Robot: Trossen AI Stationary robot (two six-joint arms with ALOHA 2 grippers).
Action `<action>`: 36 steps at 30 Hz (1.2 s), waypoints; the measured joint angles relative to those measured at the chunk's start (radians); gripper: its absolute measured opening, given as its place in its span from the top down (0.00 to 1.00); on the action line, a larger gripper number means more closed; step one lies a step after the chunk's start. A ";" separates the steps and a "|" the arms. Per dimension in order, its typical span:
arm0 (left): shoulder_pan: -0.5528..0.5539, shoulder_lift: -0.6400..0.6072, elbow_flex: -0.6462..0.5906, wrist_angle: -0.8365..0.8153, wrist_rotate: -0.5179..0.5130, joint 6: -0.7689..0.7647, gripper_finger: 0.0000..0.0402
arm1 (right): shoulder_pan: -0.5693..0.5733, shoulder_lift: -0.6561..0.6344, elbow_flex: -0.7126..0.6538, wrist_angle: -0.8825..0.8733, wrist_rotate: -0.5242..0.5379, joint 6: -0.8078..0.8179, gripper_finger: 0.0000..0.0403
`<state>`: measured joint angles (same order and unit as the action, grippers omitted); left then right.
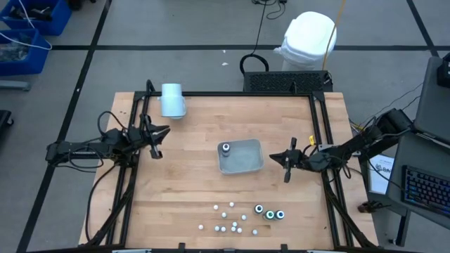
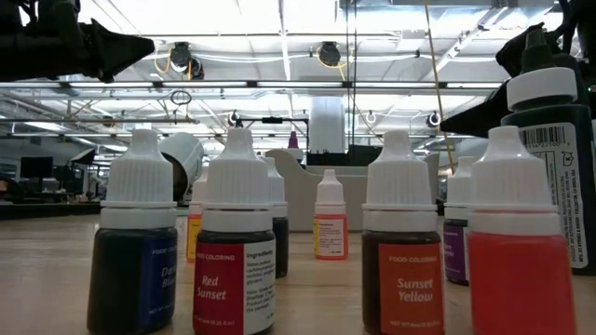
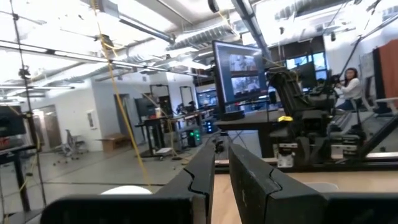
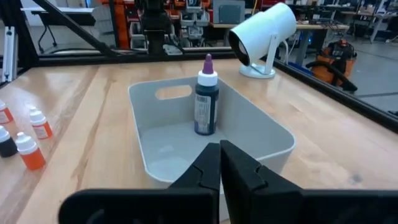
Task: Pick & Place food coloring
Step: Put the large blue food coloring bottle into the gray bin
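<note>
Counter (image 1: pixel 183 183): a wooden top is seen from above, framed by dark rails, with both arms reaching in from the sides.
Tray (image 1: pixel 247 163): an opaque grey rectangular tray is placed near the middle of the counter; in the right wrist view (image 4: pixel 261 134) its walls are seen around one bottle.
Bottle in tray (image 4: pixel 206 102): one dark food coloring bottle with a white collar and purple tip is stood upright inside the tray, near its end wall (image 1: pixel 226 148).
Remaining food coloring (image 1: pixel 242 216): the other bottles are gathered near the front edge of the counter, three larger dark ones (image 1: pixel 270 213) beside a scatter of small white-capped ones (image 1: pixel 226 219); in the low view, labels such as "Red Sunset" (image 2: pixel 233 256) and "Sunset Yellow" (image 2: pixel 403 256) can be read.
Right end effector (image 4: pixel 220 163): its fingers are pressed together, nothing is held, and it is poised just beside the tray, pointed at the upright bottle (image 1: pixel 285 163).
Left end effector (image 1: pixel 156 140): it is kept at the left side of the counter, well apart from the tray; its fingers (image 3: pixel 205 177) are nearly together, with nothing seen between them.
Pale cylinder (image 1: pixel 172 100): it is held up on a stand near the far left corner.
</note>
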<state>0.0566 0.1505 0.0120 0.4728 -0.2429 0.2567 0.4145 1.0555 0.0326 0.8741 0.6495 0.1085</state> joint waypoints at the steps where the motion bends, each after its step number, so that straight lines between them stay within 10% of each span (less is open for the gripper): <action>1: 0.000 0.000 0.000 0.000 -0.002 -0.001 0.86 | 0.000 0.000 0.000 0.004 0.000 -0.016 1.00; 36: 0.000 0.000 0.000 0.004 -0.003 -0.043 0.86 | -0.002 -0.001 0.000 0.084 0.002 -0.071 0.99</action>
<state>0.0566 0.1505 0.0116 0.4767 -0.2462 0.2142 0.4129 1.0550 0.0326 0.9577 0.6512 0.0371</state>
